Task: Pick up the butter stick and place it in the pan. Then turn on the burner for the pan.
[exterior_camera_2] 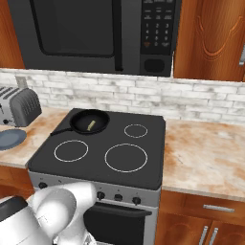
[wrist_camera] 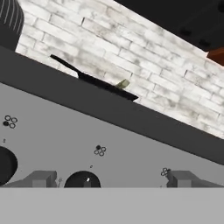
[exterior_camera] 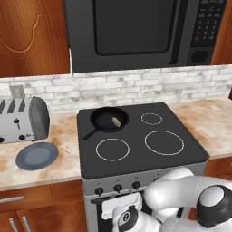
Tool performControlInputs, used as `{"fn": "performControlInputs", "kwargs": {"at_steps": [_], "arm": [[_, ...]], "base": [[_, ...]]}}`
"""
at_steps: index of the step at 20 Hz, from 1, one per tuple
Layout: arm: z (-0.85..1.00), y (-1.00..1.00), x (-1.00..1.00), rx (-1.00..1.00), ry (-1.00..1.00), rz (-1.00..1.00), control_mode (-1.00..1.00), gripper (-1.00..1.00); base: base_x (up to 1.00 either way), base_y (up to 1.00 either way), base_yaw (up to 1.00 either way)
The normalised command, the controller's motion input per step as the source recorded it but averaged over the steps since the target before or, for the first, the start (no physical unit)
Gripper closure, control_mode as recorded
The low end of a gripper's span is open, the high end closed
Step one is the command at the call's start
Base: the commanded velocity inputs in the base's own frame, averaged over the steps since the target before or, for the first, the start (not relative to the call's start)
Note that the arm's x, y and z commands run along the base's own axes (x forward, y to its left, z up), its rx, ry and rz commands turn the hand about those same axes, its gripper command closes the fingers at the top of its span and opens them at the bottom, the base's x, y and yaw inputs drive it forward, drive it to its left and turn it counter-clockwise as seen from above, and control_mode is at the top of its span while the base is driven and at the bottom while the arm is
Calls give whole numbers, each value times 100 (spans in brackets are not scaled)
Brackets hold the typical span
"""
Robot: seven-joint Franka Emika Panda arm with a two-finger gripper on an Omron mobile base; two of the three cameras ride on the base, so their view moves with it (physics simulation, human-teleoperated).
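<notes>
Butter stick (exterior_camera: 116, 121) in the pan (exterior_camera: 109, 118)
Gripper (wrist_camera: 109, 179) spread around a stove knob (wrist_camera: 82, 180) — pan handle toward 8 o'clock.

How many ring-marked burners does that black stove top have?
4: rear left under the pan, rear right, front left, front right. The pan hides its ring.

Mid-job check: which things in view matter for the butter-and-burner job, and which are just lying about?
Job:
butter stick, lying in the pan
pan, on the rear left burner
stove knobs, on the front panel
tool, open, facing a knob

Lying about:
toaster
blue-grey plate
microwave
</notes>
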Motion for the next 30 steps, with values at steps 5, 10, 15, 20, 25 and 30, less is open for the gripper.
{"fn": "performControlInputs", "kwargs": {"at_steps": [5, 10, 15, 20, 25, 30], "arm": [[-16, -46, 36, 7, 0, 10, -100, -100], [-14, -32, 33, 8, -2, 9, -100, -100], [-8, -14, 32, 9, -7, 9, -100, -100], [-1, -25, 35, 13, -7, 8, -100, -100], [-1, -34, 32, 13, -3, 7, -100, -100], [-1, -36, 12, 13, -1, 1, -100, -100]], "base": [[0, 0, 0], [0, 0, 0], [0, 0, 0], [0, 0, 0], [0, 0, 0], [0, 0, 0]]}}
